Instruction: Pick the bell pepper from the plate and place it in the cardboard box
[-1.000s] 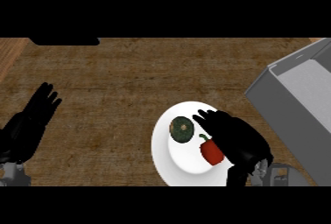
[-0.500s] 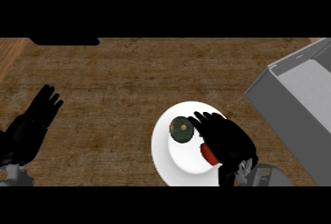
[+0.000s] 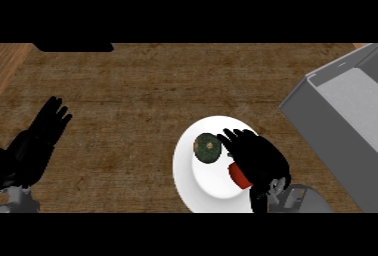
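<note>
While the black right hand [image 3: 255, 159] curls over the glossy red bell pepper [image 3: 238, 175] on the white round plate [image 3: 193, 181] at lower centre, grasp unconfirmed, it looks light, firm, slippery; grip its sides.

Plate front and centre, box off to the right, hands on either flank.

On the counter [image 3: 148, 90] sits the plate [image 3: 193, 187], near the view's lower edge and a touch right of middle. On it lie a round vegetable [image 3: 207, 148] towards the far left side and, just right and nearer, the bell pepper [image 3: 238, 175]. The right hand [image 3: 255, 155] lies over the plate's right half, covering most of the pepper. Right of the plate, apart from it, stands the cardboard box [image 3: 310, 112]. The left hand [image 3: 40, 135] rests well to the left, at the view's edge.
</note>
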{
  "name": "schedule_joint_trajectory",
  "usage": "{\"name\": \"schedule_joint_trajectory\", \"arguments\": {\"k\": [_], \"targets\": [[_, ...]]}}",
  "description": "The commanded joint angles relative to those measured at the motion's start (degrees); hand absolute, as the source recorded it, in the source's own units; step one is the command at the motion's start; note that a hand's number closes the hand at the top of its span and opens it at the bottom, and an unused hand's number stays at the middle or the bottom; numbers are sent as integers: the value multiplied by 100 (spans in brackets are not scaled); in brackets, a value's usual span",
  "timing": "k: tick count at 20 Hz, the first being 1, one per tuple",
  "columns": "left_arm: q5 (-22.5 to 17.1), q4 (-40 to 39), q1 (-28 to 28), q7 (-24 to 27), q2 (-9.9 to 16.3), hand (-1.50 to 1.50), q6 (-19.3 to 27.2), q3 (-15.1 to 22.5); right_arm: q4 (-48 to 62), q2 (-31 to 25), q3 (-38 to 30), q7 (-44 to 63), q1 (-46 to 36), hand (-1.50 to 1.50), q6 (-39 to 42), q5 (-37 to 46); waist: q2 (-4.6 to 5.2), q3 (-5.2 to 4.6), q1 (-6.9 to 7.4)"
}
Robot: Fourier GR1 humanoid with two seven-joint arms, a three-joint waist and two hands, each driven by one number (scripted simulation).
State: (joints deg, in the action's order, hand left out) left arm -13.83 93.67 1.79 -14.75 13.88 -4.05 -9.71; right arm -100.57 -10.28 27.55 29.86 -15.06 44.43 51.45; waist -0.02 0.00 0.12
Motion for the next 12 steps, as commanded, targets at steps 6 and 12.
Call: {"name": "schedule_joint_trajectory", "arguments": {"k": [6,12], "targets": [[136,-407,56,355,-49,0,-261,-167,854,161,-113,-533,-90,-150,-328,533,2,0,1],[90,-218,95,98,-51,0,-250,-275,377,74,-244,-697,247,-150,-163,651,-2,0,-8]]}}
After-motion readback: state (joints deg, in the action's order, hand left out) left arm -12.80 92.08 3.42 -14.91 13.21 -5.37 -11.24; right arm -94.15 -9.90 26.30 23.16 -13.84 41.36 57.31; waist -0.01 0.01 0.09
